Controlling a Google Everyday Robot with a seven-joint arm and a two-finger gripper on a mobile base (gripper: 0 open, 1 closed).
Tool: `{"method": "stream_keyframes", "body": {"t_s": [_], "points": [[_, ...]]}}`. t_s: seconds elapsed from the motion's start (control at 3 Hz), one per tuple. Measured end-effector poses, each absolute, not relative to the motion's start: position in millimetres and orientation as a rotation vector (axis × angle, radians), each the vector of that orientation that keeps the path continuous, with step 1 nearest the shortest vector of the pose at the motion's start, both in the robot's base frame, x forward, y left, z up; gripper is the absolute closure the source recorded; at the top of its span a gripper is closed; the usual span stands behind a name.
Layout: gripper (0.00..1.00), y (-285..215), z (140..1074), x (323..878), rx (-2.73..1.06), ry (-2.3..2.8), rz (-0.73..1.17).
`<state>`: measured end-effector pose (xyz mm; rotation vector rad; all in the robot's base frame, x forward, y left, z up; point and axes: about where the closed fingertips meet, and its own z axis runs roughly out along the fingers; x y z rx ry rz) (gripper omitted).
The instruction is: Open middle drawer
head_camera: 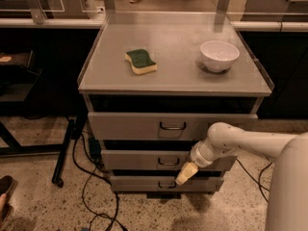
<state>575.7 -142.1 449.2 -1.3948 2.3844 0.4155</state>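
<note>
Grey metal cart [173,78]: it stood in the middle of your view, its flat top rimmed by low raised edges at the left, right and back.
Sponge [141,61]: green on top and yellow beneath, it lay on the left half of the cart top, well apart from the bowl.
Bowl [219,56]: white and upright, it sat on the right half of the top, near the right edge.
Top drawer [130,125]: this was the tallest front, directly under the top, with a dark band above it.
Middle drawer [134,160]: it sat between the top drawer and the bottom drawer, with its small dark handle [168,162] in a central recess. From your angle you could not tell whether it was pulled out at all.
Bottom drawer [139,183]: this was the narrowest front and the lowest, close to the floor.
Gripper [186,173]: its cream tip pointed down and to the left, in front of the middle drawer's lower edge. It was just right of the handle and apart from it, overlapping the dark gap above the bottom drawer. You could not tell whether it was open or closed, nor whether it touched the drawer front.
Arm [250,142]: white, it stretched from the lower right across the right end of the middle drawer.
Room to move: speckled floor [38,201] lay in front of the cart to the left. Black cables [84,177] trailed beside the cart's lower left corner. A dark stand leg [65,150] slanted just left of the cart, and a shoe tip [5,186] showed at the bottom left edge.
</note>
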Motion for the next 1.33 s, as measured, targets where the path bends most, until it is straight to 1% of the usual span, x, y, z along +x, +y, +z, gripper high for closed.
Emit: {"method": "stream_keyframes", "body": {"t_s": [1.0, 1.33], "points": [[0.0, -128.7, 423.3, 563.6, -1.508, 2.417, 0.423], [0.0, -132.7, 423.0, 543.3, -1.54, 2.438, 0.429]]}}
